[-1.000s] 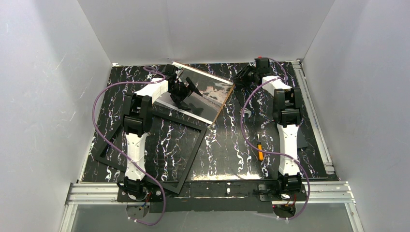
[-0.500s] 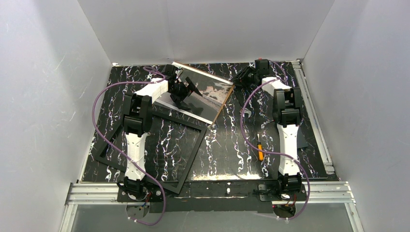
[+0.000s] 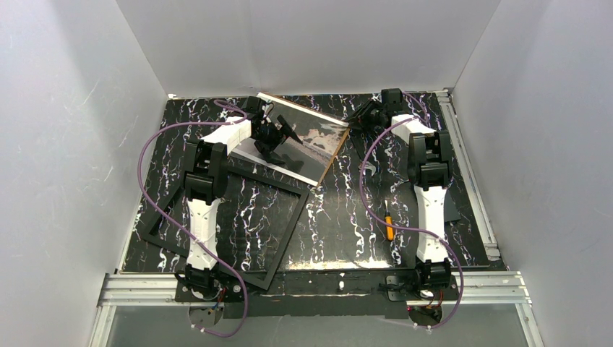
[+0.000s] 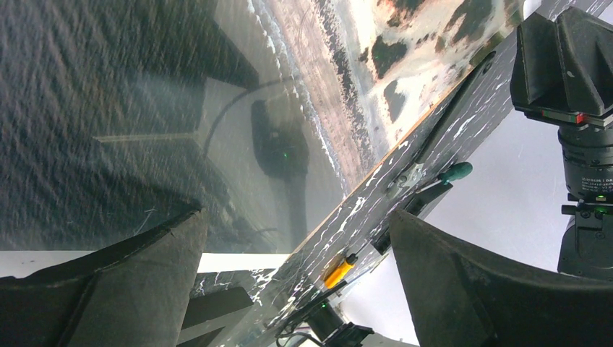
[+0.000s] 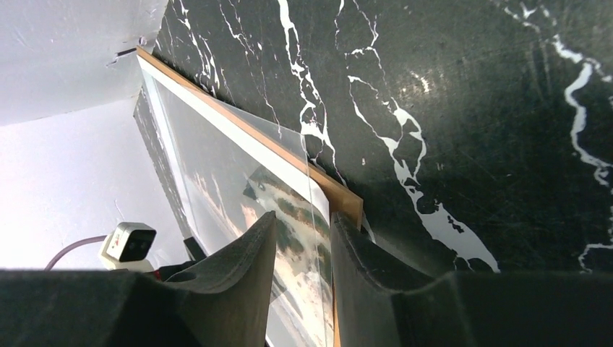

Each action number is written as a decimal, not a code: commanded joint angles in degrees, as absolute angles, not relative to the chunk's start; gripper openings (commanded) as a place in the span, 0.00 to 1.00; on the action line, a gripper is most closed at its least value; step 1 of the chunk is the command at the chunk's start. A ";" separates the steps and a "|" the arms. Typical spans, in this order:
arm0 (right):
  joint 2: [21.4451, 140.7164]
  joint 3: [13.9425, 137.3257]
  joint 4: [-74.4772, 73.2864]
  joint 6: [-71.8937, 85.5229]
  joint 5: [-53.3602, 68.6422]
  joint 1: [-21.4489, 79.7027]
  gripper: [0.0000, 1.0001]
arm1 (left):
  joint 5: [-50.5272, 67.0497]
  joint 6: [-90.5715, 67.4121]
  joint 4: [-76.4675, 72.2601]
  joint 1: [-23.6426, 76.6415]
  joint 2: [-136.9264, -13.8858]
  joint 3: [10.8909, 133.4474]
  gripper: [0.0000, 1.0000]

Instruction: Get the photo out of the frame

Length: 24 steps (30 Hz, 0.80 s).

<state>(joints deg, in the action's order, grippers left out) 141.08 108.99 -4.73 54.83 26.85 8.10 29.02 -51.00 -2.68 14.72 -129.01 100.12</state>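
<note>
The photo, a shoreline print on a brown board, lies askew at the back of the table, with a clear pane over its face. My left gripper hovers over the print with its jaws wide open and empty, and the left wrist view shows the grey water of the photo beneath the left gripper. My right gripper is at the print's right corner. In the right wrist view the right gripper stands half open astride the photo, with the board edge against one finger. The empty black frame lies flat at front left.
An orange-handled screwdriver lies right of centre, also seen in the left wrist view as the screwdriver. A flat black piece lies by the right rail. White walls close in the back and both sides.
The right wrist has shifted very slightly at the photo's corner. The left arm and the photo have not moved.
</note>
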 commanded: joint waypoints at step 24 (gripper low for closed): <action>144.79 114.04 -6.16 57.34 29.24 8.96 0.21 | 26.45 -49.74 4.07 14.36 -131.97 97.85 1.00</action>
